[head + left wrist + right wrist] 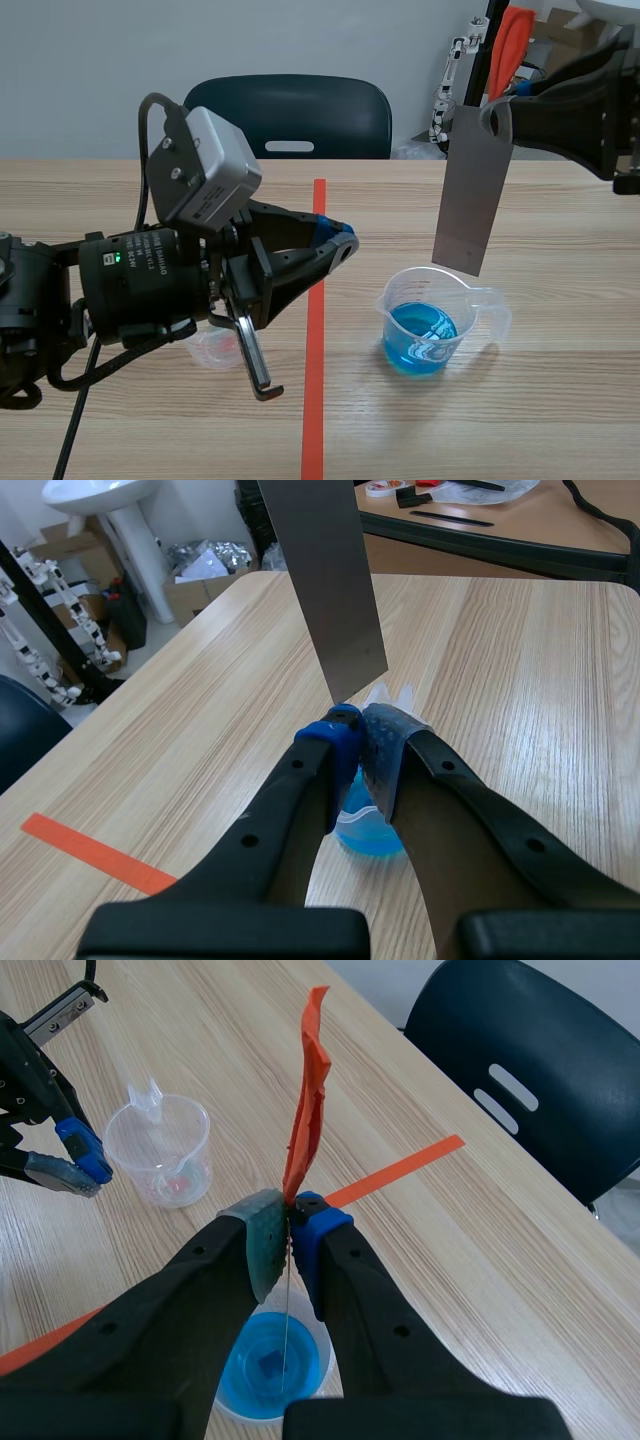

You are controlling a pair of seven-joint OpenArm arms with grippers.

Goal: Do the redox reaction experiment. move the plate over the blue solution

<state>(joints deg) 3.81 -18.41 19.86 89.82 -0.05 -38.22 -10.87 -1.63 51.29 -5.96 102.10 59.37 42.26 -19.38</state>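
Note:
A grey metal plate [470, 190] hangs upright from my right gripper [498, 116], which is shut on its upper end. Its lower edge hovers just over the rim of a clear beaker of blue solution [424, 328]. In the right wrist view the plate [287, 1310] shows edge-on as a thin line under my right gripper [290, 1216], above the blue solution [272, 1365]. An orange strip [308, 1100] sticks out from between those fingers. My left gripper [345, 243] sits left of the beaker, shut on nothing. In the left wrist view my left gripper [358, 730] is just short of the plate [325, 580].
A small clear beaker [160, 1150] with reddish residue stands on the table under my left arm [150, 280]. An orange-red tape line [315, 340] runs down the table's middle. A dark chair [290, 115] stands behind the far edge.

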